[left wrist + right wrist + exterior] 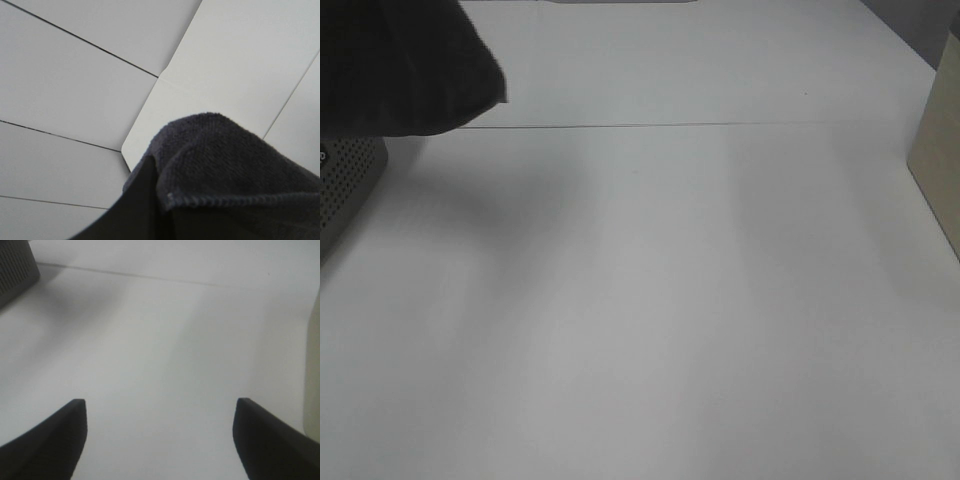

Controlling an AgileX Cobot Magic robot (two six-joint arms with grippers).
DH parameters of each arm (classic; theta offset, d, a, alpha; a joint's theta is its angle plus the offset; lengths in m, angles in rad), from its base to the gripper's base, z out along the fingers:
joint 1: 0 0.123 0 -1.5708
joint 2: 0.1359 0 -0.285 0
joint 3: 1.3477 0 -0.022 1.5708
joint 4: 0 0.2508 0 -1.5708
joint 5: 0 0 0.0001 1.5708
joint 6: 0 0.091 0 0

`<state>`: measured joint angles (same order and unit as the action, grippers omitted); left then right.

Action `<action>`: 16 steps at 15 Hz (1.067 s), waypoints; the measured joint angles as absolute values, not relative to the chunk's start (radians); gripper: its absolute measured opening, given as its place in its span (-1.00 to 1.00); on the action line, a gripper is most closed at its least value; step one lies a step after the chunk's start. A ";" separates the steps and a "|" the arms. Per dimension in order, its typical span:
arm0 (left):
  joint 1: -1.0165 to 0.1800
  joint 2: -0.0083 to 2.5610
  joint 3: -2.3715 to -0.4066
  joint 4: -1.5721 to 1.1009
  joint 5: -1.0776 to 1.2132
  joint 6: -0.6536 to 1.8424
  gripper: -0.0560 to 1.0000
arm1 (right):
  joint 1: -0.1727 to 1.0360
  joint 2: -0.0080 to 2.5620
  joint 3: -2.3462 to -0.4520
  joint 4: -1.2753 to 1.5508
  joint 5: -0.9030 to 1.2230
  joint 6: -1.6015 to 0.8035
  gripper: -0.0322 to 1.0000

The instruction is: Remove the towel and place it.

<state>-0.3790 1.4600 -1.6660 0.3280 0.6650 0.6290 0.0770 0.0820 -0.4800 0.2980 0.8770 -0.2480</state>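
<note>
Dark towel at left — right pincer spread.

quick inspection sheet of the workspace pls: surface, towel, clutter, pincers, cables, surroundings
surface: white table, with one thin seam line running across its far part.
job's things: dark towel at the far left of the high view; it also fills the near part of the left wrist view. The left pincer holds it.
clutter: grey perforated device at the left edge; beige box at the right edge.
grippers: right pincer open and empty over bare table; left pincer closed on the towel.
cables: nothing seen.
surroundings: white panels with dark joints in the left wrist view.
</note>
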 joint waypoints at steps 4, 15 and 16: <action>-0.517 1.460 -1.666 0.336 0.718 0.588 -0.88 | 0.077 0.447 -0.481 0.631 0.711 -0.584 0.58; -0.738 1.460 -1.666 0.329 0.760 0.528 -0.88 | 0.080 1.271 -0.690 1.481 0.980 -1.524 0.68; -0.742 1.460 -1.666 0.312 0.760 0.528 -0.88 | 0.100 1.314 -0.720 1.489 0.986 -1.531 0.68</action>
